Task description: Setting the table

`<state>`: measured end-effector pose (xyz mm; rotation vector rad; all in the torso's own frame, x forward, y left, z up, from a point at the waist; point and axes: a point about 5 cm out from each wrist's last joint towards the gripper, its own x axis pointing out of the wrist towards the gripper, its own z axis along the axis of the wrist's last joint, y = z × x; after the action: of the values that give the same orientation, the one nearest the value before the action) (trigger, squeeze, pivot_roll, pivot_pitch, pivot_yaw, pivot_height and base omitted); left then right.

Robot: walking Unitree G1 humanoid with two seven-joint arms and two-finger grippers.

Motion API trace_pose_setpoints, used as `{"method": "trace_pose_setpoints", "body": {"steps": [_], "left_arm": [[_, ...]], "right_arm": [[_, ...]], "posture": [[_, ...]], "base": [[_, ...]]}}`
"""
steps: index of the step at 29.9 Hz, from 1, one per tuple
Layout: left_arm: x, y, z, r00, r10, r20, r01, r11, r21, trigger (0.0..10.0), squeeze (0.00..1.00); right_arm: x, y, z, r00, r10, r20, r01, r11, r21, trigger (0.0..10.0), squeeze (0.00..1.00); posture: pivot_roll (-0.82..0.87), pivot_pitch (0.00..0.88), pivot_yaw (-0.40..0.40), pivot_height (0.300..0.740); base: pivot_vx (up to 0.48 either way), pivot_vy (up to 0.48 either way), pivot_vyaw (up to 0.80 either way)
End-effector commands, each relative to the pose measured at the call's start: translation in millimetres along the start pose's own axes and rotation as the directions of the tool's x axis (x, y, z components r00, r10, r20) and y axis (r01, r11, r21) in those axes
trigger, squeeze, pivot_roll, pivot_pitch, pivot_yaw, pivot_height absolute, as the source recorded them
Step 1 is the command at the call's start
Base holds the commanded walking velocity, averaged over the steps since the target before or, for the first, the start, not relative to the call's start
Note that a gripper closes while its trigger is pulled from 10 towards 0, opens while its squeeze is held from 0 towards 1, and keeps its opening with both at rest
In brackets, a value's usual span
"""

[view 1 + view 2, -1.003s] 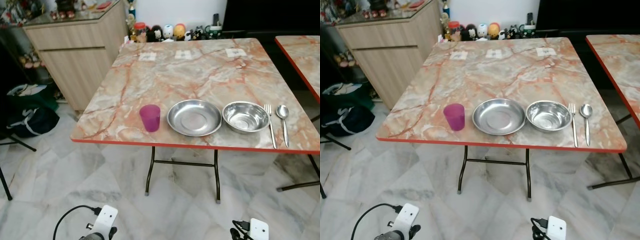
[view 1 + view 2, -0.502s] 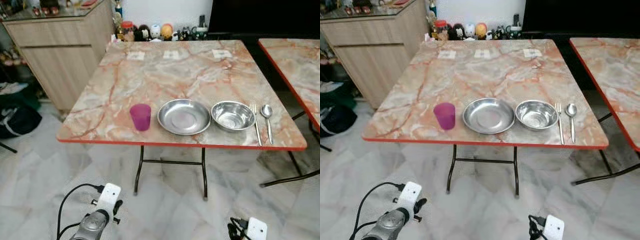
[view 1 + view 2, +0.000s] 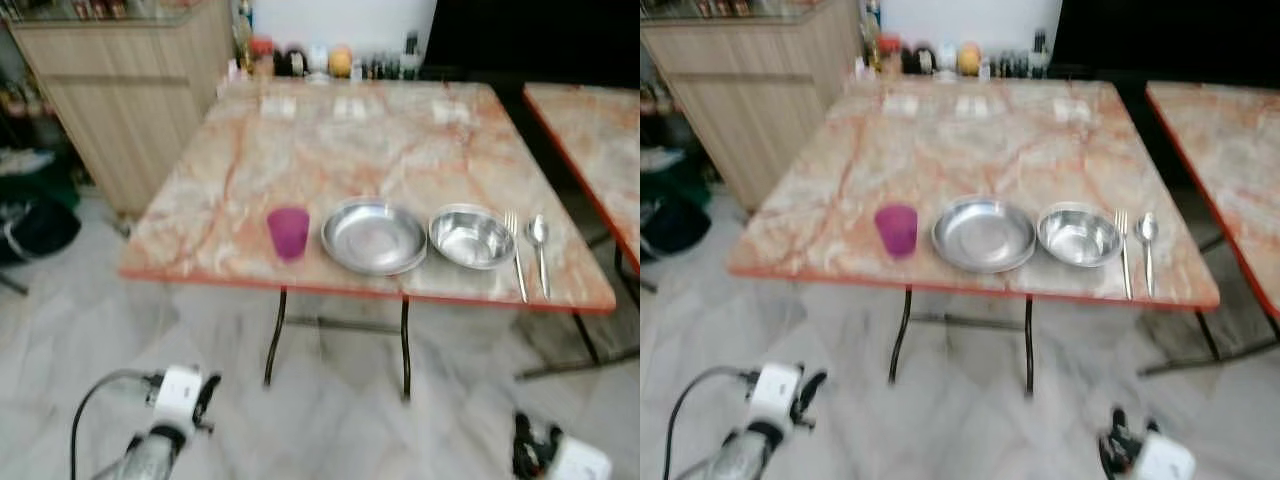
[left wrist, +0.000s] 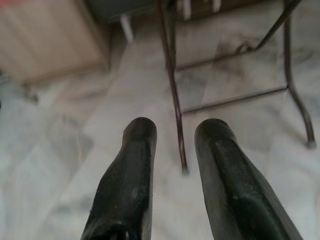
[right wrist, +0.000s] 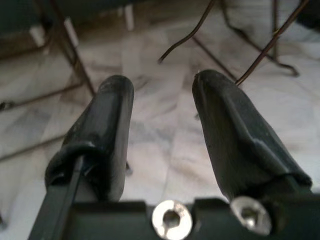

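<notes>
On the marble-patterned table (image 3: 340, 150), along its near edge, stand a purple cup (image 3: 288, 232), a shallow steel plate (image 3: 374, 236) and a steel bowl (image 3: 472, 237). A fork (image 3: 516, 254) and a spoon (image 3: 540, 250) lie right of the bowl. Both arms hang low over the floor, short of the table. My left gripper (image 4: 172, 131) is open with nothing between its fingers, pointing at a table leg (image 4: 172, 85). My right gripper (image 5: 162, 85) is open and empty too, above the floor tiles.
A wooden cabinet (image 3: 120, 90) stands left of the table, with a dark bag (image 3: 35, 225) on the floor beside it. A second marble table (image 3: 595, 140) is close on the right. Small figurines and bottles (image 3: 320, 60) line the wall behind. Pale marble floor lies between me and the table.
The head views have shifted and blurred, so the camera is moving. Both wrists show slightly different spots at the bottom. The tableware has stayed in place.
</notes>
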<state>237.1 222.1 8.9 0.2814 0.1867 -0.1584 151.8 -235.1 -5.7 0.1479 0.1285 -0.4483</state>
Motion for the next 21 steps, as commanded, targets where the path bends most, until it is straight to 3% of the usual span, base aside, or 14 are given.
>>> {"method": "trace_pose_setpoints", "body": {"steps": [1, 5, 8, 12, 14, 15, 18, 21], "left_arm": [[-1.0, -0.6, 8.3, 0.999, -0.003, 0.051, 0.004, 1.000, -0.016, 10.0, 0.00], [-5.2, -1.1, 21.0, 0.993, 0.004, 0.119, -0.002, 1.000, -0.022, 10.0, 0.00], [-16.3, 3.3, 30.6, 0.987, 0.026, 0.158, -0.021, 0.999, -0.036, 10.0, 0.00], [-20.0, 2.8, 31.4, 0.988, 0.019, 0.152, -0.013, 0.999, -0.039, 10.0, 0.00], [-16.5, 0.6, 26.7, 0.992, 0.011, 0.129, -0.005, 0.999, -0.044, 10.0, 0.00], [-7.2, -3.7, 18.6, 0.997, -0.009, 0.082, 0.014, 0.998, -0.059, 10.0, 0.00], [5.2, -9.4, 1.2, 0.999, -0.042, -0.031, 0.040, 0.996, -0.075, 10.0, 0.00], [7.7, -11.3, -6.5, 0.994, -0.057, -0.094, 0.050, 0.996, -0.075, 10.0, 0.00]], "right_arm": [[-2.8, 3.8, 12.8, 0.999, -0.007, 0.046, 0.006, 1.000, 0.019, 10.0, 0.00], [-14.1, 7.8, 19.8, 0.998, 0.011, 0.067, -0.010, 1.000, -0.006, 10.0, 0.00], [-20.9, 13.7, 30.9, 0.996, 0.043, 0.084, -0.043, 0.999, -0.008, 10.0, 0.00], [-17.7, 15.2, 33.7, 0.997, 0.049, 0.060, -0.049, 0.999, -0.004, 10.0, 0.00], [-7.9, 15.4, 27.6, 0.999, 0.045, 0.026, -0.045, 0.999, -0.007, 10.0, 0.00], [4.9, 17.0, 13.6, 0.999, 0.033, -0.042, -0.032, 0.999, 0.014, 10.0, 0.00], [17.7, 18.0, -15.6, 0.981, 0.035, -0.189, -0.034, 0.999, 0.007, 10.0, 0.00], [21.0, 15.1, -26.9, 0.966, 0.010, -0.258, -0.008, 1.000, 0.009, 10.0, 0.00]], "posture": [[0.02, 0.000, -0.019, 0.740], [0.03, 0.000, -0.024, 0.740], [0.02, 0.000, -0.030, 0.740], [0.04, 0.000, -0.041, 0.740], [0.05, 0.000, -0.051, 0.740], [0.05, 0.000, -0.061, 0.740], [0.05, 0.000, -0.068, 0.740], [0.05, 0.000, -0.067, 0.740]], "base": [[0.000, 0.000, 0.00], [0.000, 0.000, 0.00], [0.000, 0.000, 0.00], [0.000, 0.000, 0.00], [0.000, 0.000, 0.00], [0.000, 0.000, 0.00], [0.000, 0.000, 0.00], [0.000, 0.000, 0.00]]}}
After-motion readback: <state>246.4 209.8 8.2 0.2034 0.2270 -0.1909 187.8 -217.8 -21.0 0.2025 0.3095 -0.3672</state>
